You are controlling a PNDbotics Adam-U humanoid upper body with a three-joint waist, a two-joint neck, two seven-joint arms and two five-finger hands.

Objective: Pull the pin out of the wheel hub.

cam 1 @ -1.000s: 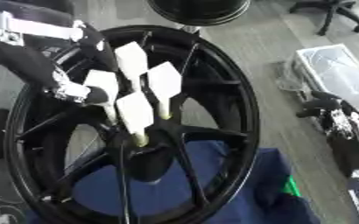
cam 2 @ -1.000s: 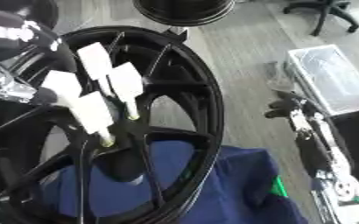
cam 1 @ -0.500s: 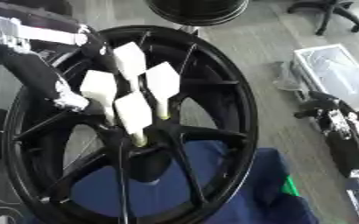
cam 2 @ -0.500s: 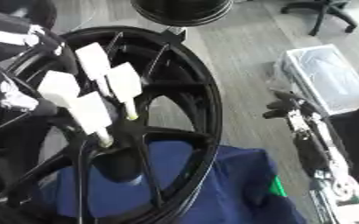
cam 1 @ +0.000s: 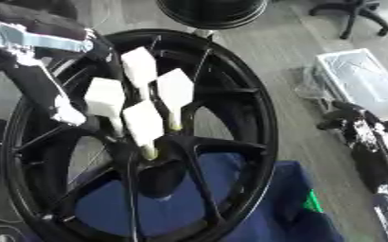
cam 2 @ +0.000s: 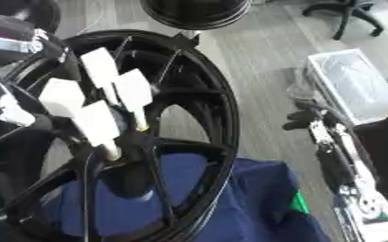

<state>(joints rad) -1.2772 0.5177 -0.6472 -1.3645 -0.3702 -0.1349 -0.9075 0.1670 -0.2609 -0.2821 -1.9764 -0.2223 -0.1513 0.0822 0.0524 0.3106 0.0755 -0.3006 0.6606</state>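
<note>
Grey floor lies under the large black spoked wheel hub (cam 1: 230,123). Four cream flat-headed pins (cam 1: 144,124) stand around its centre. At ten o'clock, the left hand (cam 1: 65,111) nears them; finger state unclear. No pin looks withdrawn yet.

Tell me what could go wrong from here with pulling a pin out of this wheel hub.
Four white-handled pins stand crowded together in the black wheel hub, so the left robot hand, coming in beside them, may knock or catch a neighbouring pin instead of one alone. The wheel sits on loose blue cloth, so a pull might shift or tip it. The right robot hand hangs well off to the side, not bracing the rim.
</note>
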